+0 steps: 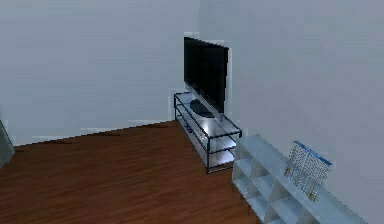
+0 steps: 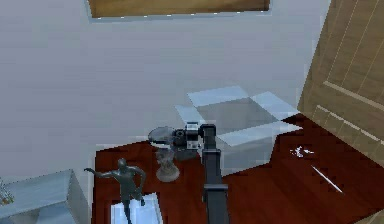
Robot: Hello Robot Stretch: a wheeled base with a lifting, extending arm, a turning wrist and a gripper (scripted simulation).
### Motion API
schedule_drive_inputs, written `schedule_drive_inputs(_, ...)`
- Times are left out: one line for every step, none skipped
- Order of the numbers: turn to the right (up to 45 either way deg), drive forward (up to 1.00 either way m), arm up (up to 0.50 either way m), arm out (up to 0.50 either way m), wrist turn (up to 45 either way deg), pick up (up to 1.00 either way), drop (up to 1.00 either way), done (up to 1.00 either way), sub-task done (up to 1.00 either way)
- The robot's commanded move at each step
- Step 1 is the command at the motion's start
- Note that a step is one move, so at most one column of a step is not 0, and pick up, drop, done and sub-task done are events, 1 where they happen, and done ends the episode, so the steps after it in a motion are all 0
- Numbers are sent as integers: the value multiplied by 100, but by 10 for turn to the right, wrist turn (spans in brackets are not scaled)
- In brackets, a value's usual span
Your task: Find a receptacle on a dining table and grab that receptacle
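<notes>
Arm side view: the arm (image 2: 213, 185) is seen as a dark bar rising from the bottom edge over a dark red table (image 2: 285, 185). Two white marker squares (image 2: 197, 129) are carried at its far end, w/ the gripper (image 2: 170, 141) just left of them. A grey stemmed bowl (image 2: 160, 134) on a round foot is stood on the table right at the gripper's far end. Whether it is touched can't be told, nor whether anything is held, nor how the fingers are set.

Just right of the gripper & slightly farther out, a pale open box (image 2: 240, 120) w/ its flaps spread is set on the same table. Nearer the camera & left of the gripper, a dark figure statue (image 2: 127, 180) is stood on a pale base. Well to the right, two small thin pale items (image 2: 301, 152) are laid on the tabletop, too small to name. A wood panelled door (image 2: 350, 70) is seen far right and a wood frame (image 2: 180, 7) high on the wall.

Forward view: a flat TV (image 1: 205, 68) is mounted on a glass & metal stand (image 1: 208, 130) in a room corner. A pale shelf unit (image 1: 275, 185) w/ a wire basket (image 1: 308, 165) on top is placed beside it on wood floor.
</notes>
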Motion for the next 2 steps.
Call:
schedule_drive_inputs(0, 0, 10, 0, 0, 0, 0, 0, 0)
schedule_drive_inputs(0, 0, 0, 0, 0, 0, 0, 100, 0)
